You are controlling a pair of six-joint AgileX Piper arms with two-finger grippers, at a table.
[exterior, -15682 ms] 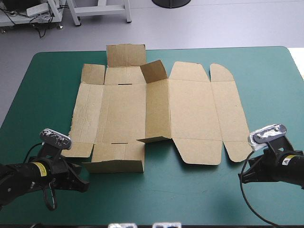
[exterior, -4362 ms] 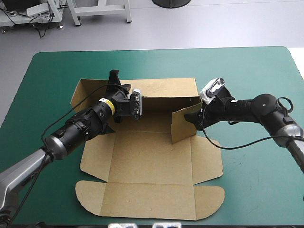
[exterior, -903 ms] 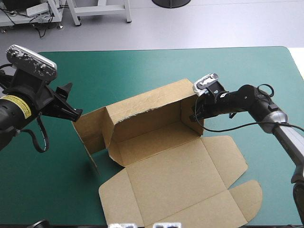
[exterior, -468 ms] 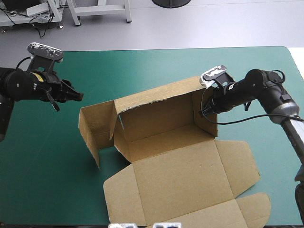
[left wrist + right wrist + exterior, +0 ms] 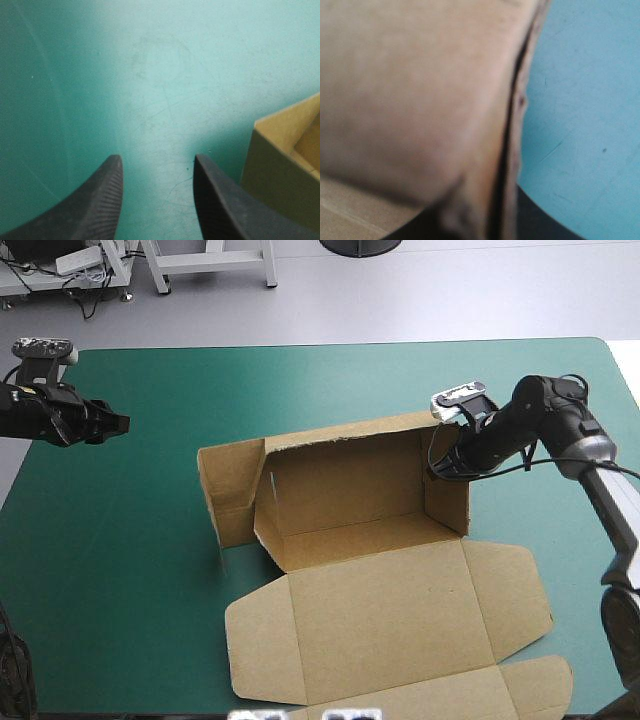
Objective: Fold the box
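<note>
The box sits mid-worktop as an open tray, its lid flat toward the near edge. The right gripper pinches the right end wall, probably to steady it upright. The left gripper hovers spread and empty, well apart.

Left gripper spread wide; right gripper clamped.

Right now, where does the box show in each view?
High view: the box sits mid-table, walls up, lid flat toward the near edge.
Left wrist view: a corner of the box lies beside the open left tool, apart from it.
Right wrist view: a wall of the box fills most of it, gripped by the right tool.
Shared landmark: the teal-green cover.
</note>
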